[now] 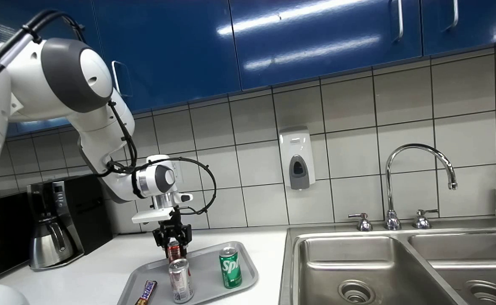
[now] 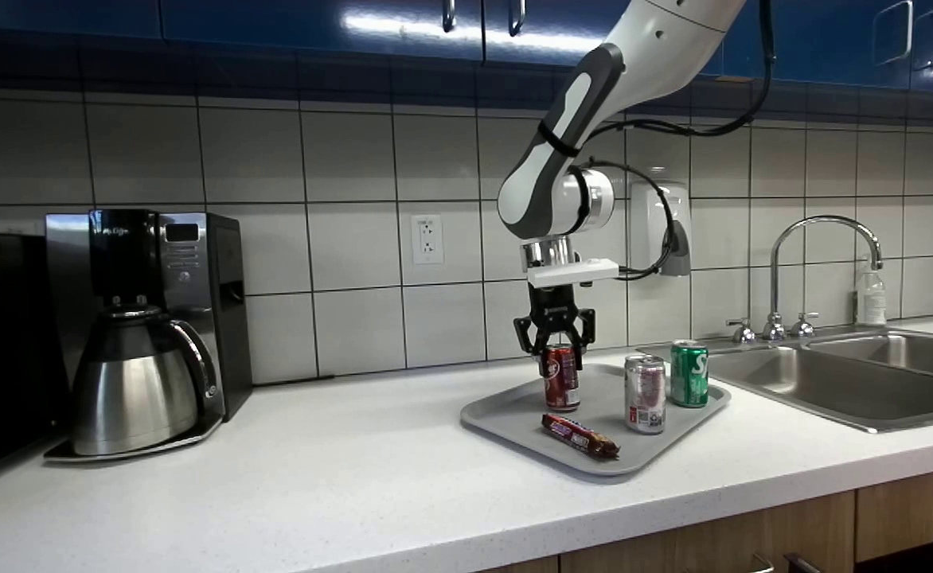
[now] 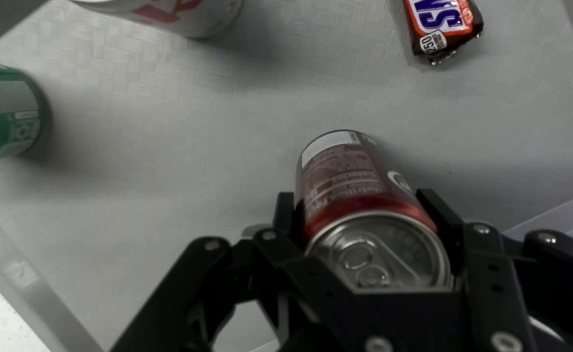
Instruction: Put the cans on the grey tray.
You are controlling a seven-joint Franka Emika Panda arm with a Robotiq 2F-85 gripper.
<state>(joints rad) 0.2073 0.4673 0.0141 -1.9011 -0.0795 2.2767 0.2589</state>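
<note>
"Four items on the grey tray (image 2: 505,415), left to right in an exterior view?"

"A dark red can (image 2: 562,391), pinched by the end effector (image 2: 560,366); a wrapped bar (image 2: 579,436); a silvery can (image 2: 646,394); a green can (image 2: 689,374)."

"Readable writing?"

"Red, 'Nutrition'; bar, 'Snickers'; green, 'Spr'."

Bent arm (image 1: 102,125), end effector (image 2: 560,364) downward, fingers (image 3: 440,213) in a grip
</note>
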